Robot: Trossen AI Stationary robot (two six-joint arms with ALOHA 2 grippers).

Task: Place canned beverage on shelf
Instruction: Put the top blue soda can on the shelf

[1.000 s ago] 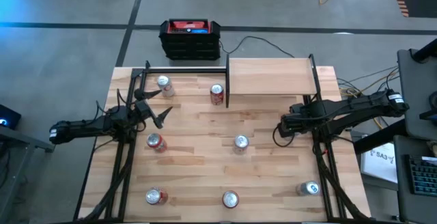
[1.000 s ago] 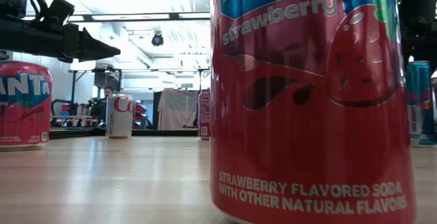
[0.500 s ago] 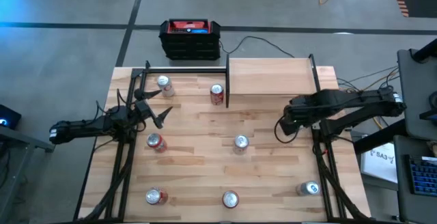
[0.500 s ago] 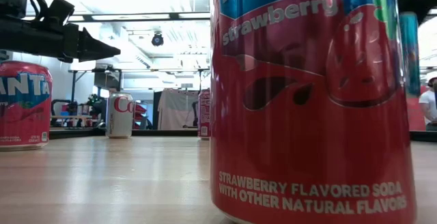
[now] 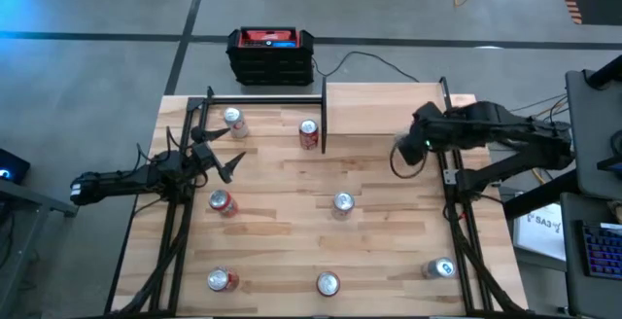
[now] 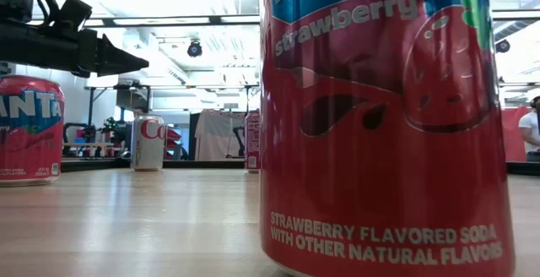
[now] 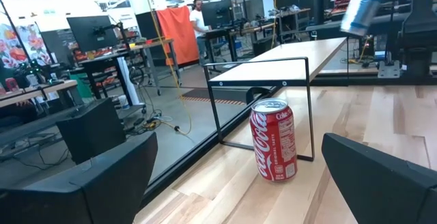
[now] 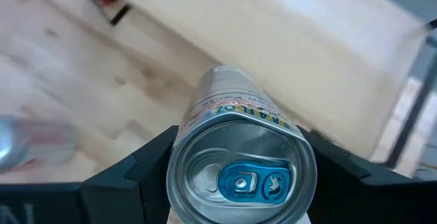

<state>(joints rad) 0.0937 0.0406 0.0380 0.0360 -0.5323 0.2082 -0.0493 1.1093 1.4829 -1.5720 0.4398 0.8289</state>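
Swung back across the tabletop [image 5: 292, 212] within the last second, from the open wood at the right toward the front edge of the shelf [image 5: 384, 108], and raised on the way: so goes the right gripper [image 5: 408, 151], bringing the canned beverage [image 8: 239, 173] along. Clamps the can now by its side wall, one dark finger [image 8: 130, 176] on each flank, with the blue-tabbed lid facing the wrist camera. Holds it in the air just before the shelf board, not yet over it; appears tilted in the left wrist view, high beside the shelf. Seems a full or empty can, cannot tell which; in either case a thin metal wall, smooth and rather slippery, easy to dent under hard pressure. Best taken as here, across the middle of the body, firmly but without crushing; needs to stand upright before release, since a round can rolls if laid on its side. Reaches with the right arm bent at the elbow, forearm stretched from the right edge inward, wrist pointed at the shelf. Waits with the left gripper [image 5: 222, 159] at the left side of the tabletop, jaws wide apart and holding nothing, facing a red cola can [image 7: 275, 140] near the shelf frame. Leaves several other cans standing well apart on the wood.
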